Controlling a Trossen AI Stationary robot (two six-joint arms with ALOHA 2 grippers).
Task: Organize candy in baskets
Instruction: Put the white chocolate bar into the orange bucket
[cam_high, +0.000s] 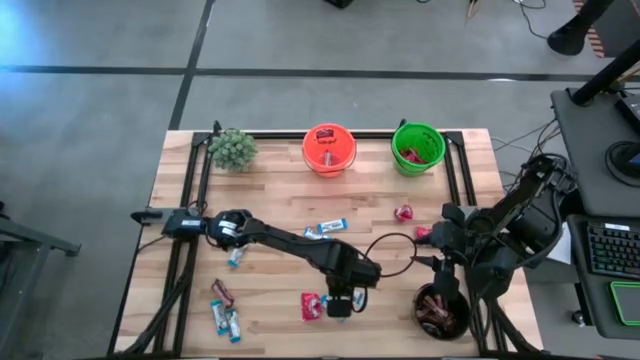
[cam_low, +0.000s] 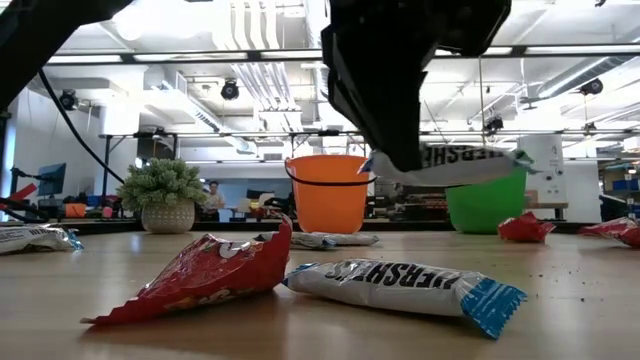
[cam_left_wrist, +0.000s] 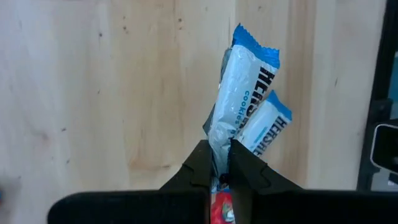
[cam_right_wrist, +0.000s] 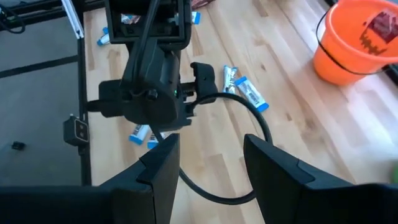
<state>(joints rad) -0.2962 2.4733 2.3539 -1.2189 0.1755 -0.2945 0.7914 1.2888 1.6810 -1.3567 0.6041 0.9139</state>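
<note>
My left gripper (cam_high: 340, 305) hangs over the table's near middle, shut on a light blue-and-white candy bar (cam_left_wrist: 239, 93) that it has lifted off the wood (cam_low: 455, 163). Right under it, a second blue-and-white bar (cam_low: 400, 285) and a red candy (cam_low: 210, 275) lie flat on the table. The orange pail (cam_high: 329, 148) and green pail (cam_high: 417, 147) stand at the far edge. The black bowl (cam_high: 443, 312), with dark brown candies in it, is at the near right. My right gripper (cam_right_wrist: 211, 168) hovers open and empty above the table's right side. My left gripper pinches one end of the blue-and-white bar (cam_left_wrist: 216, 144) between its two fingers (cam_left_wrist: 200, 163). The fingers come from above, pointing steeply down. The bar is clear of the table and sticks out sideways from the fingertips, nearly level (cam_low: 470, 165).
More candies lie scattered: blue-and-white ones (cam_high: 333, 228) (cam_high: 235, 256) (cam_high: 226, 320), red ones (cam_high: 403, 212) (cam_high: 423, 232), a brown one (cam_high: 222, 291). A fuzzy green plant (cam_high: 233, 148) stands at the far left. A black cable (cam_right_wrist: 249, 124) loops over the table between the arms.
</note>
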